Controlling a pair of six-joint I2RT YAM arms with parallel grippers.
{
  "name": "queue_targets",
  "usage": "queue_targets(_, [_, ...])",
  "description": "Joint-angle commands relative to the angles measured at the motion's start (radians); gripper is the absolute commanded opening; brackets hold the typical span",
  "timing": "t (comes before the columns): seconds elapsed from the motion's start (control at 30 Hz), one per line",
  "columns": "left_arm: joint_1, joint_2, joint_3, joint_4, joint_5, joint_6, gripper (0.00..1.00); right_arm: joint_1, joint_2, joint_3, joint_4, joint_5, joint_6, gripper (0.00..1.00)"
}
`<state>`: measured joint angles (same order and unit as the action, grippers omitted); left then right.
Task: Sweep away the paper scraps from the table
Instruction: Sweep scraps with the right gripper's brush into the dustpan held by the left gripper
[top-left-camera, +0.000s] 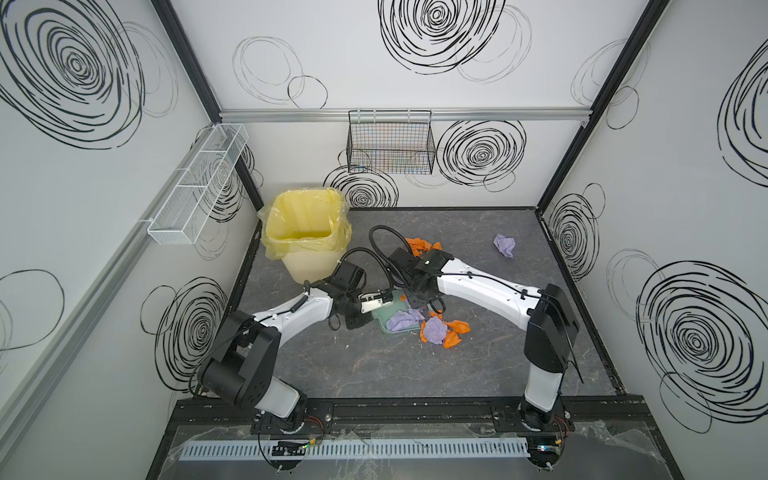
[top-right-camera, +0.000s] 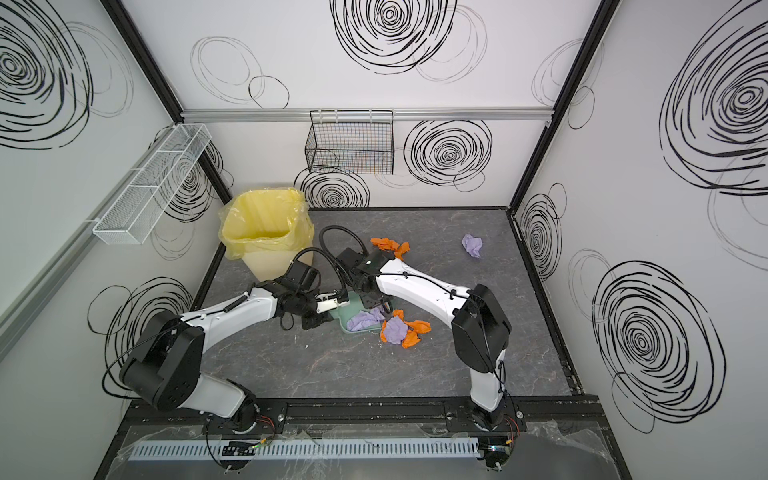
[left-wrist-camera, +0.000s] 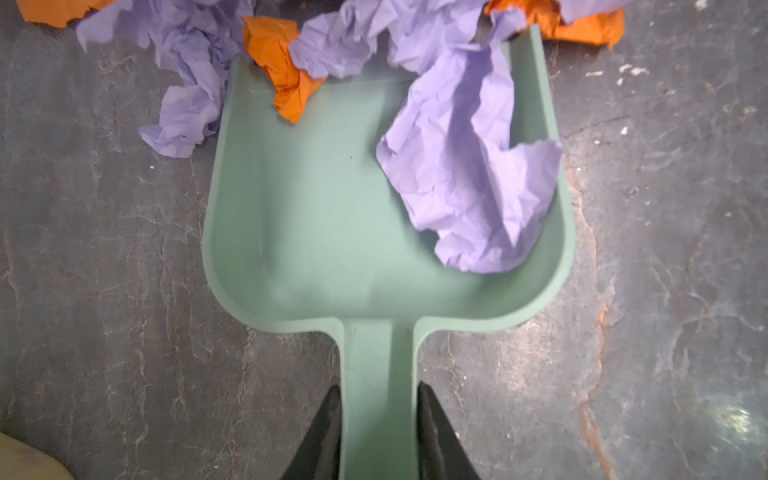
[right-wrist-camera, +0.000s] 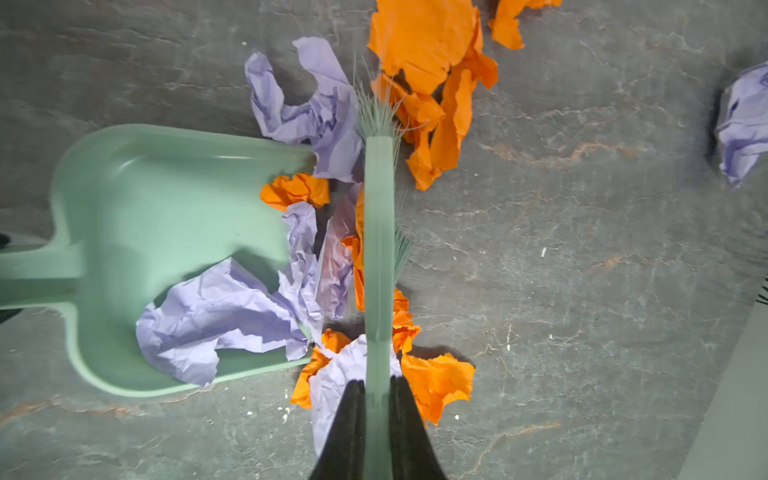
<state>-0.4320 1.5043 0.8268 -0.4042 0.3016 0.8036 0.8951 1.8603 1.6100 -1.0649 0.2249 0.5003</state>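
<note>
Both top views sit high over the near edge of the dark grey marbled counter, tilted steeply down toward the back wall, catching all of it. Wrist cams ride right behind the left claw and right claw, super close, facing the counter. All four share the mint-green plastic dustpan and crumpled orange and lilac paper scraps.

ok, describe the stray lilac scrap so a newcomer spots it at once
Start at the dark grey table and look toward its far right corner. A single lilac wad lies there alone, well apart from the orange-and-lilac pile at the green dustpan.
</note>
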Motion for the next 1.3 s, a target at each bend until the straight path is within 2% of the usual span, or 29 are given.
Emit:
queue_targets(0.0, [-0.008, 0.019, 0.021, 0.024, -0.001, -0.021, 0.00, 0.027, 0.016, 0.044, -0.012, -0.031, 0.026, 0.00])
queue_targets(0.4, [0.006, 0.034, 0.011, 0.053, 0.024, -0.026, 0.00, 0.099, -0.076, 0.092, -0.112, -0.022, 0.092, 0.00])
queue_targets(0.73, [0.029, 0.033, -0.010, 0.071, 0.043, -0.018, 0.00, 0.165, -0.226, 0.071, -0.190, 0.018, 0.185, 0.00])
queue_targets(0.87, [0.040, 0.025, -0.024, 0.083, 0.056, -0.015, 0.00, 0.164, -0.297, 0.028, -0.186, 0.020, 0.204, 0.00])
queue_targets(1.07, [0.051, 0.000, -0.047, 0.072, 0.075, 0.013, 0.00, 0.144, -0.413, -0.102, -0.191, 0.100, 0.214, 0.00])
queue_targets(1.27, [0.062, -0.067, -0.117, 0.037, 0.095, 0.081, 0.00, 0.051, -0.521, -0.239, -0.192, 0.119, 0.212, 0.00])
